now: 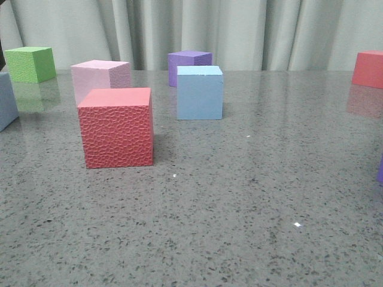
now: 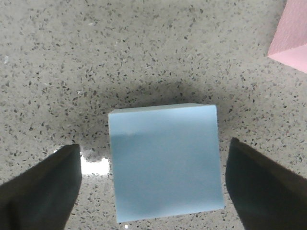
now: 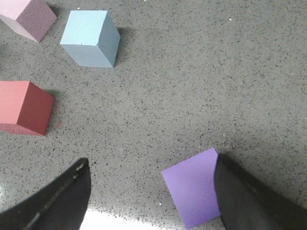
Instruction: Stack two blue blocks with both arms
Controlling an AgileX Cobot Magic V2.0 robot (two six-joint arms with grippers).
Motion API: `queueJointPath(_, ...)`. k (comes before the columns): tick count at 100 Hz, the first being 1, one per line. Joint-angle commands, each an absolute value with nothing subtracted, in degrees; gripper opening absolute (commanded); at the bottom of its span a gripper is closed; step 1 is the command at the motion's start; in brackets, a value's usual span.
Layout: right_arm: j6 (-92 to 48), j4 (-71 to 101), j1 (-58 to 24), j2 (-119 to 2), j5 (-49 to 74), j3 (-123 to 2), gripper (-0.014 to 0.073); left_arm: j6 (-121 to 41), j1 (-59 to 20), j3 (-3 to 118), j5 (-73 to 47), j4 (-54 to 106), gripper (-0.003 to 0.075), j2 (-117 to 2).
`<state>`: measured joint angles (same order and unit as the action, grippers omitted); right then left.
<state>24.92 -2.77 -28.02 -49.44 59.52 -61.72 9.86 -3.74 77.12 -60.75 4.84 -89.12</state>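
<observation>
Hovering over one blue block (image 2: 165, 163), the left gripper (image 2: 152, 184) is spread wide, its two dark fingers (image 2: 41, 184) standing clear of the cube on either side, with a gap of speckled surface (image 2: 144, 48) showing at the left face. The likeliest trouble, judged from this, is an uneven closing: the cube sits turned a little between the fingers, so one finger may reach it first and push or twist the soft foam instead of clamping it squarely. In the front view this cube seems to be the bluish one cut off at the left edge (image 1: 6, 101), though that cannot be told for sure. The second blue block (image 1: 200, 92) stands in the middle of the surface, in front of a purple cube (image 1: 190, 60) and near the textured red cube (image 1: 116, 127) and the pink cube (image 1: 99, 76). The right gripper (image 3: 151, 201) is also wide open and holds nothing, yet its right finger touches or overlaps another purple cube (image 3: 192, 191), well apart from the blue block seen in that view (image 3: 90, 39). Closing there would take the wrong cube, and a sweep toward the blue one could knock the red.
</observation>
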Motion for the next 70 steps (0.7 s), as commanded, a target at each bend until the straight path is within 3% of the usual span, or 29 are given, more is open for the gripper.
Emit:
queueJointPath(1,24.39,-3.83,-27.92,-48.86,55.75,-63.01,0.0535,10.47,-3.69,79.03,-59.42,5.37,0.0587,-87.29)
queueJointPath(70,24.39,-3.90,-27.92,-48.86,55.75,-63.01,0.0535,9.93,-3.69,79.03,-60.59,7.06,0.0586,-89.72)
